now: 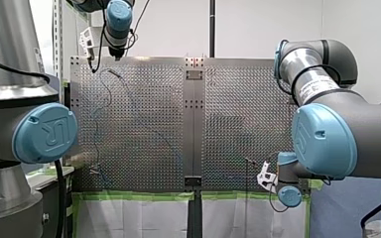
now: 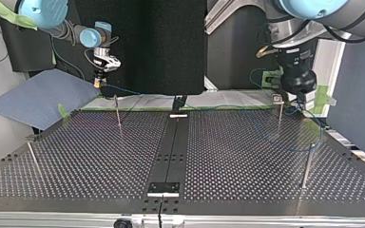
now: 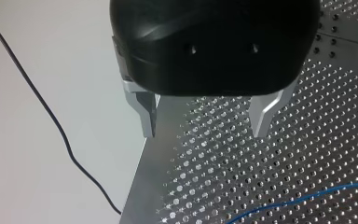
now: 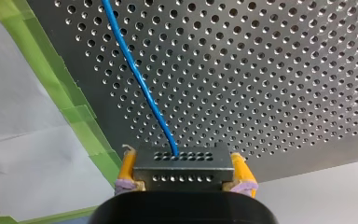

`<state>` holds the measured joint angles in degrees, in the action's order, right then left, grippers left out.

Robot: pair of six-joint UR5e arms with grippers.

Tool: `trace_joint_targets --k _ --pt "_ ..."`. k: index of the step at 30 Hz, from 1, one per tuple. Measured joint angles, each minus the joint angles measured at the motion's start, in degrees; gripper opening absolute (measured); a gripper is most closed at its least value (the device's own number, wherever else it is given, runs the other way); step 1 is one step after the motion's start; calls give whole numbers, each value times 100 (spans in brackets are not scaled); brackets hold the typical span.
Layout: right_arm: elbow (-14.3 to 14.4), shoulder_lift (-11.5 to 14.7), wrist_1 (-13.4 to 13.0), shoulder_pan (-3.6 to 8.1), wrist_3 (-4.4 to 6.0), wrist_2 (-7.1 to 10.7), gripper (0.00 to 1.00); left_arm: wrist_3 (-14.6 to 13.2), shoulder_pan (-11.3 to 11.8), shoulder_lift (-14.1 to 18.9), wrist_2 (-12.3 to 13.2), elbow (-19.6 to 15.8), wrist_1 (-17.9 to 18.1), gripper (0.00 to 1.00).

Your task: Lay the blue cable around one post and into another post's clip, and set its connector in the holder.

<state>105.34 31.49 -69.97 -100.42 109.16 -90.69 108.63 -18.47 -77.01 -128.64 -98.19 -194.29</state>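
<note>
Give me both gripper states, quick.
My left gripper: open, nothing between its fingers.
My right gripper: shut on the connector of the blue cable.

Counting now: four posts [image 2: 117,115] on the bench [image 2: 237,156], one blue cable [image 4: 135,79], one connector [image 4: 182,175], and a pair: my left gripper [image 3: 204,125], my right gripper [image 4: 183,161]

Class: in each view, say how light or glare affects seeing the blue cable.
Right wrist view: evenly lit, cable plain on the table. Left wrist view: cable clear on bright metal. Front view: table gleams, cable faint. Top view: dim table, cable thin but visible.
</note>
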Motion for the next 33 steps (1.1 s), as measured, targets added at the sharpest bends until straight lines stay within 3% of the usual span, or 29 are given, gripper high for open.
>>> trace_joint_targets --k 12,20,26,33 --pt "0 3 15 -11 -15 7 0 -146 556 181 562 21 -124 100" --pt "-1 4 17 -22 -20 7 0 -118 929 92 948 -86 44 100" --pt "-7 3 17 -33 -23 7 0 -108 984 -118 1220 -339 300 100" --pt "-11 3 17 -48 -24 6 0 -85 1009 -122 1593 -594 672 100"
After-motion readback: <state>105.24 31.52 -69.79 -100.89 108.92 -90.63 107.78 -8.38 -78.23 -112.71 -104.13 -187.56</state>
